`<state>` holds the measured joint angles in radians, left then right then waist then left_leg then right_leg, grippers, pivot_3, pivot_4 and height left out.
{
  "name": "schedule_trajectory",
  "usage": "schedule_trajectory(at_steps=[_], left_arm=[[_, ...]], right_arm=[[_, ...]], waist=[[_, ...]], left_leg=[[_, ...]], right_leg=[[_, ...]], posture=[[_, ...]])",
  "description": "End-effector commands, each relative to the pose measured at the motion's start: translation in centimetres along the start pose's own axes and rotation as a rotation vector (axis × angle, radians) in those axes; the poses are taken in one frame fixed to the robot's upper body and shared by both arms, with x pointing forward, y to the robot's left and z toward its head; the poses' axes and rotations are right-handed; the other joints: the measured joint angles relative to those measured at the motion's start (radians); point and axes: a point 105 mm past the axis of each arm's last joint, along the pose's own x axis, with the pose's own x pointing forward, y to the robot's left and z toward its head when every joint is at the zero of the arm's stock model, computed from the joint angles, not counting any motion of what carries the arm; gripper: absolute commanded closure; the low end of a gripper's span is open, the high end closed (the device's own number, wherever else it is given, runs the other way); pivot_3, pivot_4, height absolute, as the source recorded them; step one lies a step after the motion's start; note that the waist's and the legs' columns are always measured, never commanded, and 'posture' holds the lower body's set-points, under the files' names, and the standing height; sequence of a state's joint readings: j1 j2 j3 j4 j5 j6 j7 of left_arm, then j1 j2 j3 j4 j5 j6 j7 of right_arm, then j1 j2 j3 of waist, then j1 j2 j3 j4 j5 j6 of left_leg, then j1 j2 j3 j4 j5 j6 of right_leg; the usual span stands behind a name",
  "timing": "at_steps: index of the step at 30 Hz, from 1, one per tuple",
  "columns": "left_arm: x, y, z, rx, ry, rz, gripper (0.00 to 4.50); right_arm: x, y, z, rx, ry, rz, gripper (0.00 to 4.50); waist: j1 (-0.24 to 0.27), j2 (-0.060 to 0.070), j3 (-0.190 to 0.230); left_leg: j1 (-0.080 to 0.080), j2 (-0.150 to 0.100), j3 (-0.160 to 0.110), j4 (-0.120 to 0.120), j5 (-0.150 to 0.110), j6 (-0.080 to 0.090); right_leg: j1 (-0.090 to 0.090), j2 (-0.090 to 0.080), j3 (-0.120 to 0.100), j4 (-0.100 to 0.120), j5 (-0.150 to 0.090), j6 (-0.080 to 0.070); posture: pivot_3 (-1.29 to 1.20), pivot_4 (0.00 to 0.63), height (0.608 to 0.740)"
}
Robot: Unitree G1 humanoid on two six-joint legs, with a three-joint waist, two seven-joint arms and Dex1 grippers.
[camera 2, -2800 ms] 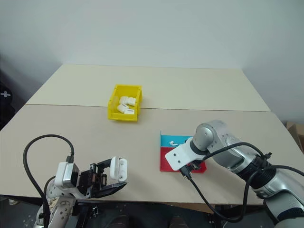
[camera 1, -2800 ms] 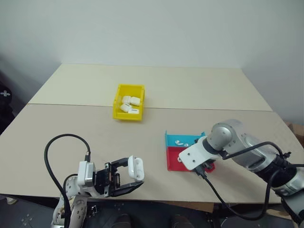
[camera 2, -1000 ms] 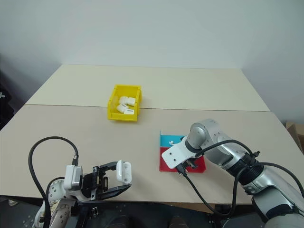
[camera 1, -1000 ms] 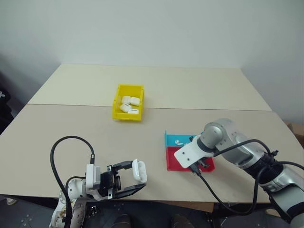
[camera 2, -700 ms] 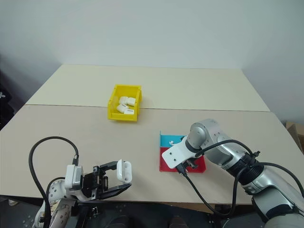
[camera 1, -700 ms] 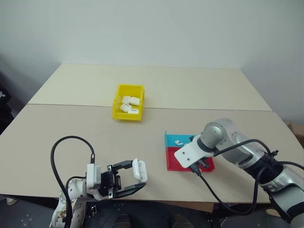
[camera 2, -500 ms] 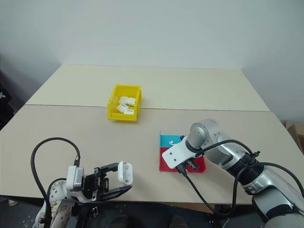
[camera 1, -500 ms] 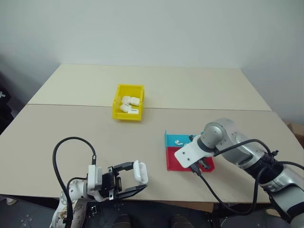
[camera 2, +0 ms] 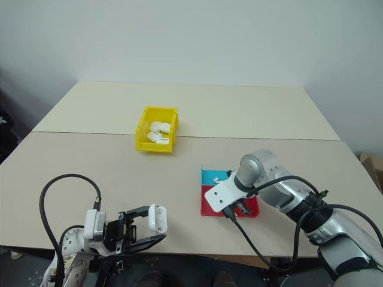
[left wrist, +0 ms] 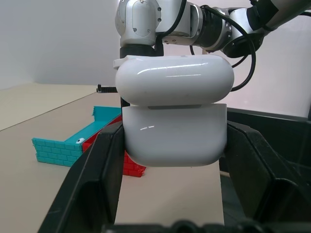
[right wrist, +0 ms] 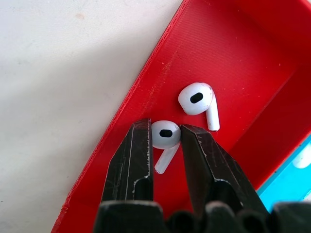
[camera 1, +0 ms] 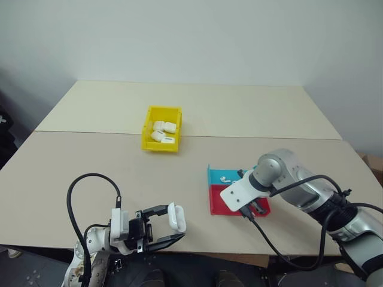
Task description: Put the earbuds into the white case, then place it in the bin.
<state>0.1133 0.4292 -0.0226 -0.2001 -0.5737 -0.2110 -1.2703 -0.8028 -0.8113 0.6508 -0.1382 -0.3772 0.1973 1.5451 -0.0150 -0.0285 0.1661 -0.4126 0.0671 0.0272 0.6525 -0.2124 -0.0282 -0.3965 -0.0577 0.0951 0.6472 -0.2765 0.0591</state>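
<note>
The red tray (right wrist: 233,63) holds two earbuds (right wrist: 199,99). The right pincer (right wrist: 166,141) is narrow, squeezing one earbud's head (right wrist: 165,134). The blue tray (camera 1: 230,176) holds two earbuds. The left pincer (camera 1: 166,226) grips the white case (left wrist: 174,114) (lid open) at the counter's (camera 1: 90,167) 7 o'clock. The yellow bin (camera 1: 161,128) holds several white cases.
</note>
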Motion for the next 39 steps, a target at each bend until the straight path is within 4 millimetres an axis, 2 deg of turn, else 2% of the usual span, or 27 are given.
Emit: schedule_trajectory(at_steps=[1,5,7,14,18,21,23,26,29,32,39], left_arm=[[0.3,-0.1,0.7,0.026,-0.013,-0.021,1.71],[0.4,0.0,0.8,0.036,-0.021,-0.021,1.71],[0.6,0.2,1.1,0.043,-0.043,-0.022,1.71],[2.2,1.4,3.5,0.069,-0.158,-0.067,1.71],[3.5,2.2,5.1,0.083,-0.222,-0.125,1.71],[4.6,2.5,6.1,0.090,-0.274,-0.170,1.71],[5.4,2.8,6.7,0.088,-0.300,-0.187,1.71],[6.9,3.2,7.9,0.078,-0.338,-0.209,1.71],[7.8,3.5,9.2,0.076,-0.375,-0.227,1.71],[8.2,3.8,10.0,0.084,-0.397,-0.231,1.71],[8.2,3.6,10.8,0.100,-0.428,-0.236,1.71]], right_arm=[[-0.6,0.0,-0.3,-0.003,0.009,-0.004,3.53],[-0.8,-0.1,-0.2,0.005,0.003,-0.023,3.53],[-1.7,-0.3,0.0,0.031,-0.024,-0.059,3.53],[-8.7,-0.3,0.3,0.293,-0.216,-0.315,3.53],[-13.9,0.2,1.0,0.498,-0.469,-0.528,3.53],[-17.7,0.5,2.6,0.524,-0.769,-0.726,3.53],[-19.4,0.6,3.9,0.504,-0.975,-0.820,3.53],[-20.8,1.2,5.8,0.425,-1.253,-0.899,3.53],[-21.0,1.6,7.2,0.358,-1.449,-0.907,3.53],[-20.7,1.9,8.3,0.294,-1.550,-0.882,3.53],[-19.6,0.8,9.5,0.208,-1.598,-0.866,3.53]], waist=[[0.000,0.000,0.000],[0.000,0.000,0.000],[0.000,0.000,0.000],[0.008,0.000,0.000],[0.009,0.000,0.000],[0.003,0.000,0.000],[0.000,0.000,0.000],[0.000,0.000,0.000],[0.000,0.000,0.000],[-0.001,0.000,0.000],[-0.009,0.001,0.000]], left_leg=[[0.000,0.000,0.000,0.000,0.000,0.000],[0.000,0.000,0.000,0.000,0.000,0.000],[0.000,0.000,0.000,0.000,0.000,0.000],[-0.002,0.000,0.000,0.000,0.000,0.000],[-0.001,0.000,-0.001,0.000,0.000,0.000],[-0.001,0.000,-0.001,0.000,0.000,0.000],[-0.001,0.000,-0.002,0.000,0.000,0.000],[0.000,0.000,-0.003,0.000,0.000,0.000],[0.000,0.000,-0.003,0.000,0.000,0.000],[0.000,0.000,-0.003,0.000,0.000,0.000],[0.000,0.000,-0.003,0.000,0.000,0.000]], right_leg=[[0.000,0.000,0.000,0.000,0.000,0.000],[0.000,0.000,0.000,0.000,0.000,0.000],[0.000,0.000,0.000,0.000,0.000,0.000],[-0.001,0.000,-0.001,0.000,0.000,0.000],[0.000,0.000,-0.001,0.000,0.000,0.000],[0.001,0.000,-0.001,0.000,0.000,0.000],[0.001,0.001,-0.001,0.000,0.000,0.000],[0.002,0.001,-0.001,0.000,0.000,0.000],[0.003,0.001,-0.001,0.000,0.000,0.000],[0.003,0.001,-0.002,0.000,0.000,0.000],[0.003,0.001,-0.001,0.000,0.000,0.000]], posture=[[0.00,0.150,0.740],[0.00,0.150,0.740],[0.00,0.150,0.740],[0.00,0.150,0.740],[0.00,0.150,0.740],[0.00,0.150,0.740],[0.00,0.150,0.740],[0.00,0.150,0.740],[0.00,0.150,0.740],[0.00,0.150,0.740],[0.00,0.150,0.740]])
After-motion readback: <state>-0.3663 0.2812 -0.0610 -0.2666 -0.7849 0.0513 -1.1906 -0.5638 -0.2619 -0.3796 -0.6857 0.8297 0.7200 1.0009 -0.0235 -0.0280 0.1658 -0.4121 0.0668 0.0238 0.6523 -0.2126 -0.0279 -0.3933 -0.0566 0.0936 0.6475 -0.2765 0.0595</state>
